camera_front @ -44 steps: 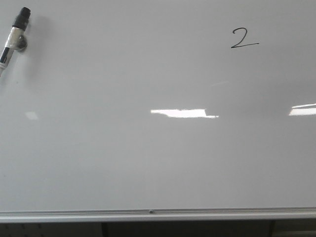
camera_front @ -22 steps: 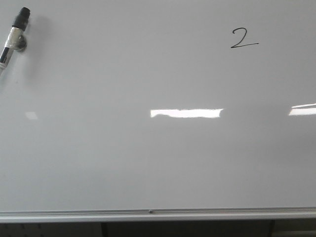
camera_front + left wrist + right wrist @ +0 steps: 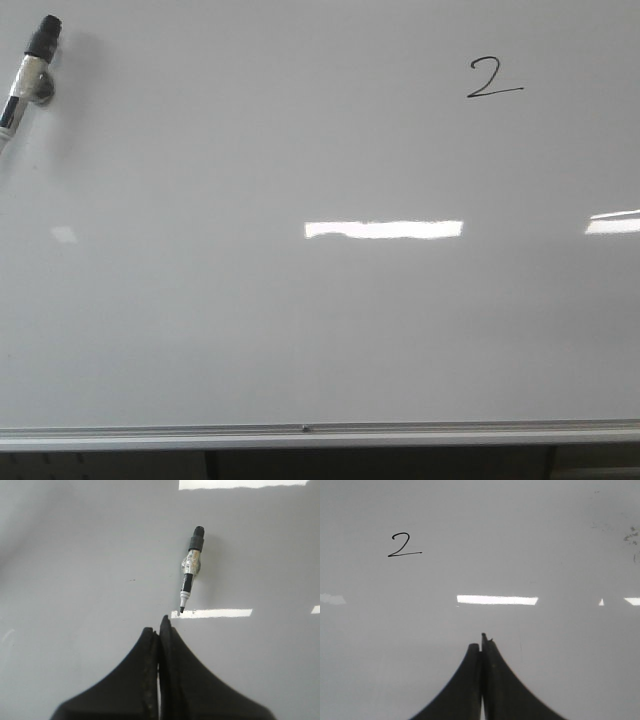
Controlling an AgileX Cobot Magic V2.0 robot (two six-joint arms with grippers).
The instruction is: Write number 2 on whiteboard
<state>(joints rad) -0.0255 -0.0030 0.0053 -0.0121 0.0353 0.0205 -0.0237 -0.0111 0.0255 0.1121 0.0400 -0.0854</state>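
The whiteboard [image 3: 300, 330] fills the front view, with a silver frame rail [image 3: 320, 436] along its near edge. A small black handwritten number 2 [image 3: 492, 78] is on it at the far right; it also shows in the right wrist view [image 3: 404, 546]. A black-capped marker [image 3: 30, 70] lies on the board at the far left, and shows in the left wrist view [image 3: 190, 569], uncapped tip toward the gripper. My left gripper [image 3: 159, 626] is shut and empty, just short of the marker tip. My right gripper [image 3: 481, 642] is shut and empty above bare board, well apart from the 2.
Bright rectangular light reflections [image 3: 384, 229] lie across the board. Faint smudges [image 3: 630, 537] mark the board in the right wrist view. Dark space shows below the frame rail in the front view.
The middle light reflection on the board has grown longer to the right. The marker and the 2 have not moved.
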